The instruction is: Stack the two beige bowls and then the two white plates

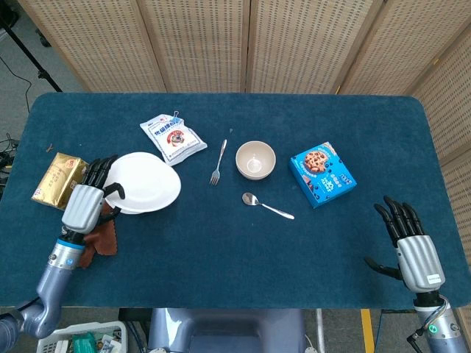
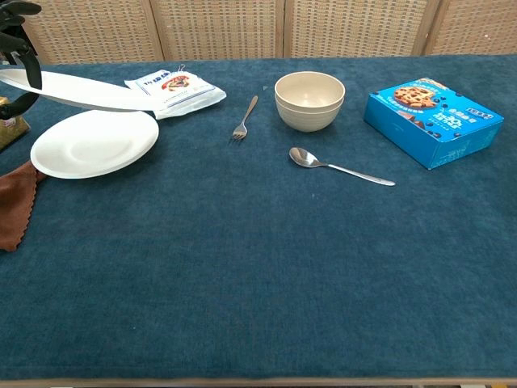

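The left robot hand (image 1: 87, 200) grips one white plate (image 2: 77, 89) by its left edge and holds it in the air, roughly level, above the second white plate (image 2: 93, 143), which lies flat on the blue table (image 1: 221, 250). From the head view the lifted plate covers nearly all of the lower one. The two beige bowls (image 1: 255, 159) sit nested near the table's middle — a fork (image 1: 218, 162) to their left, a spoon (image 1: 266, 207) in front. The right robot hand (image 1: 408, 243) hangs open above the table's near right edge, fingers spread, holding nothing. A brown cloth (image 2: 14, 204) lies beside the lower plate, and a blue cookie box (image 1: 321, 173) sits right of the bowls.
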Motion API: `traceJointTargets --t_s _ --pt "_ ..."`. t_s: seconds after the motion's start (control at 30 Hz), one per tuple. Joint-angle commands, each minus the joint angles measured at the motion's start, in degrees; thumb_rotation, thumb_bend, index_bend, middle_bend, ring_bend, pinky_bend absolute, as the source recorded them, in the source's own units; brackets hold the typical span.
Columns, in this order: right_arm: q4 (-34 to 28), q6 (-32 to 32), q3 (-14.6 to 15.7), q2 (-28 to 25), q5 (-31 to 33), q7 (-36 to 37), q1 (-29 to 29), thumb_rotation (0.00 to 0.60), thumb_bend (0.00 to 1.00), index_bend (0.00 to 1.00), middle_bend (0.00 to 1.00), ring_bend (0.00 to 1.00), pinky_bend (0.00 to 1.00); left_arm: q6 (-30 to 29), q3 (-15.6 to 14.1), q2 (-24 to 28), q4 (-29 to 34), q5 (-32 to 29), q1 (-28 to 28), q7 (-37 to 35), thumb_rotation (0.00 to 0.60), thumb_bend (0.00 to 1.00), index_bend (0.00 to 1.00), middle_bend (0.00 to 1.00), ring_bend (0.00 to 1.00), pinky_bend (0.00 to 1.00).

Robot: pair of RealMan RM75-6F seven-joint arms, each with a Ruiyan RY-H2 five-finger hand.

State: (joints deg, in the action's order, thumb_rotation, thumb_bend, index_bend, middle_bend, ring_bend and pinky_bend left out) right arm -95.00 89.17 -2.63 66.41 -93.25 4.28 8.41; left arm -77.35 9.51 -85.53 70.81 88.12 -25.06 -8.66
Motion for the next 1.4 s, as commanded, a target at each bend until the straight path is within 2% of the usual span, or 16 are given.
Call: traceJointTargets --t_s 0.03,0.3,0.5,0.7,1.0,1.17,1.4 --pt "0.08 -0.08 -0.18 -0.03 0.24 0.08 -0.02 0.600 0.00 0.00 0.00 0.00 0.00 1.29 0.57 -1.75 -4.54 -2.06 -0.26 -3.48 0.600 0.72 0.86 0.00 0.00 0.00" --pt "0.25 -0.78 -0.30 0.00 0.72 0.53 0.00 0.600 0.00 0.00 0.00 0.00 0.00 3.29 0.80 -6.65 -15.28 -4.82 -0.61 -9.28 0.600 0.72 0.86 0.00 0.00 0.00" --pt "0.35 -1.20 -0.35 0.15 0.81 0.55 0.08 0.600 0.00 0.00 0.00 0.00 0.00 4.34 1.12 -8.33 -20.20 -5.42 -1.63 -11.49 0.600 0.71 0.86 0.00 0.00 0.00" --pt "0.48 -1.31 -0.47 0.28 0.91 0.32 0.04 0.600 0.00 0.00 0.00 0.00 0.00 6.20 0.31 -10.34 -23.79 -5.34 -2.65 -13.19 0.600 0.66 0.83 0.00 0.00 0.00" --pt "0.64 -1.28 -0.65 0.42 0.89 0.45 0.01 0.600 0.00 0.00 0.00 0.00 0.00 7.43 -1.62 -9.85 -24.14 -4.66 -2.37 -13.25 0.600 0.61 0.75 0.00 0.00 0.00" --pt "0.61 -1.21 -0.67 0.40 0.79 0.58 -0.07 0.600 0.00 0.00 0.00 0.00 0.00 8.37 -3.31 -8.71 -22.79 -4.13 -1.76 -11.74 0.600 0.60 0.67 0.00 0.00 0.00" --pt "0.58 -1.45 -0.69 0.48 0.76 0.49 -0.02 0.600 0.00 0.00 0.00 0.00 0.00 10.39 -4.39 -7.78 -20.63 -4.31 -1.95 -7.32 0.600 0.59 0.67 0.00 0.00 0.00"
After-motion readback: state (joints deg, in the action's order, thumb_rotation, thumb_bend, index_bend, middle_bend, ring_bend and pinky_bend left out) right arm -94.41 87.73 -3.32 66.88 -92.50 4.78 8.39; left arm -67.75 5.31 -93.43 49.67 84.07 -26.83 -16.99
